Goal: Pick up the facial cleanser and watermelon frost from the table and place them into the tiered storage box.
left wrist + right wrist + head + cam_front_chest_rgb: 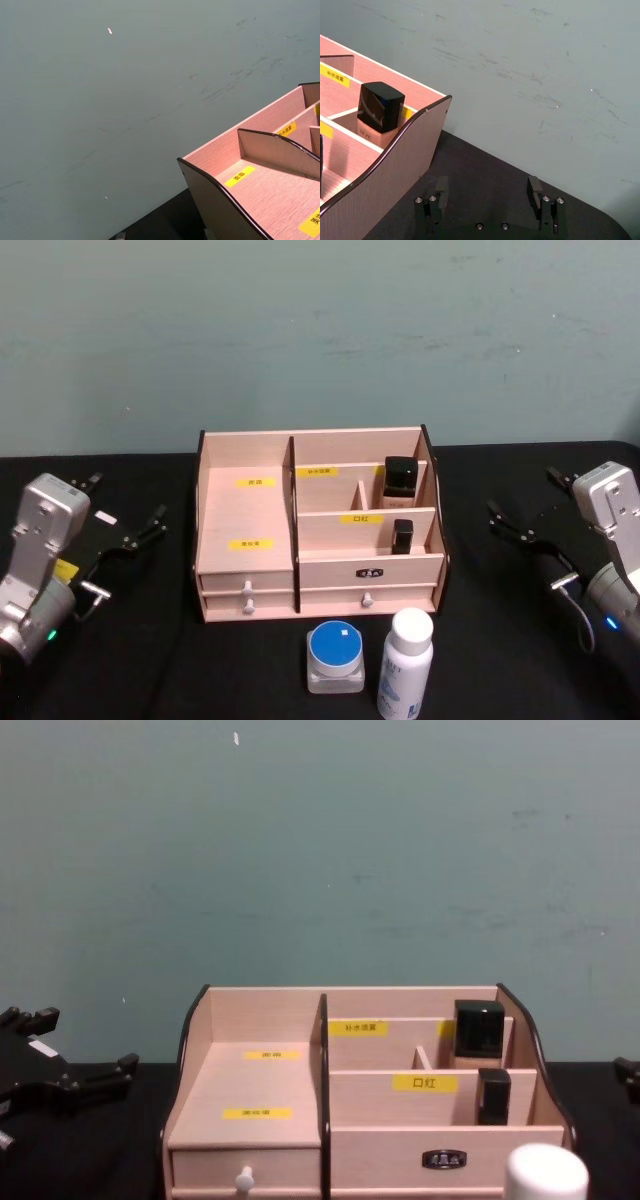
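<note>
**Fig.** Start config.: both arms wait either side of the tiered storage box (245, 515). We find the facial cleanser (405, 660), a white capped bottle, standing upright on the black table (500, 640) just in front of the box's rt. drawers. We take the squat blue-lidded jar (335, 652) just beside it, on its left, for the watermelon frost. Neither is in the box yet.

The left gripper (125, 508) & right gripper (532, 500) hang level w/ the box's sides. Each has its fingers spread wide w/ nothing between them; the rt. wrist view confirms that gap.

Key relation: the bottle lies inward of the right gripper & nearer the robot, long axis vertical. We therefore judge the rt. arm the nearer one, w/ a side-on approach across the bottle's body. The jar sits approx. on the mid-line, about equally far from either arm.
</note>
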Robot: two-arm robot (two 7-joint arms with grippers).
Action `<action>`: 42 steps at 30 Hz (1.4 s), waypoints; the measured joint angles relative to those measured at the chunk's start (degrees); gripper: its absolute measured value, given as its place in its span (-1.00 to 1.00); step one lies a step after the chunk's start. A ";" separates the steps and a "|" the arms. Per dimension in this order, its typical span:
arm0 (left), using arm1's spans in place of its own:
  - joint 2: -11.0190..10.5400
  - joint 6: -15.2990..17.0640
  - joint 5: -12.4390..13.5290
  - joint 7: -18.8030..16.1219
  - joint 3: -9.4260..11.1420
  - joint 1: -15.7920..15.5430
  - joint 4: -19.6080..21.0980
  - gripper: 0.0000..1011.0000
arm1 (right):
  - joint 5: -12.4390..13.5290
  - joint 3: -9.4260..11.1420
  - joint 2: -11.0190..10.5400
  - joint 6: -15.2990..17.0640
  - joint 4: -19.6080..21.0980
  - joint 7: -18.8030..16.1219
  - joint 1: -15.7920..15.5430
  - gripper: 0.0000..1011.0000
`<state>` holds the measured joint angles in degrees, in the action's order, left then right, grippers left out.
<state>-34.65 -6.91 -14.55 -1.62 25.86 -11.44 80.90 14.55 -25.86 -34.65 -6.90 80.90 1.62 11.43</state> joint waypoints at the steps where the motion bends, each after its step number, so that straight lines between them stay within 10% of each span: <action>1: 0.00 0.00 0.00 0.00 0.00 0.00 0.00 1.00 | 0.00 0.00 0.00 0.00 0.00 0.00 0.00 0.98; 42: 0.00 0.00 0.00 0.00 0.00 0.00 0.00 1.00 | 0.00 0.00 0.00 0.00 0.00 0.00 0.00 0.98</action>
<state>-34.64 -6.91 -14.55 -1.62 25.86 -11.43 80.90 14.55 -25.86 -34.65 -6.91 80.90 1.62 11.43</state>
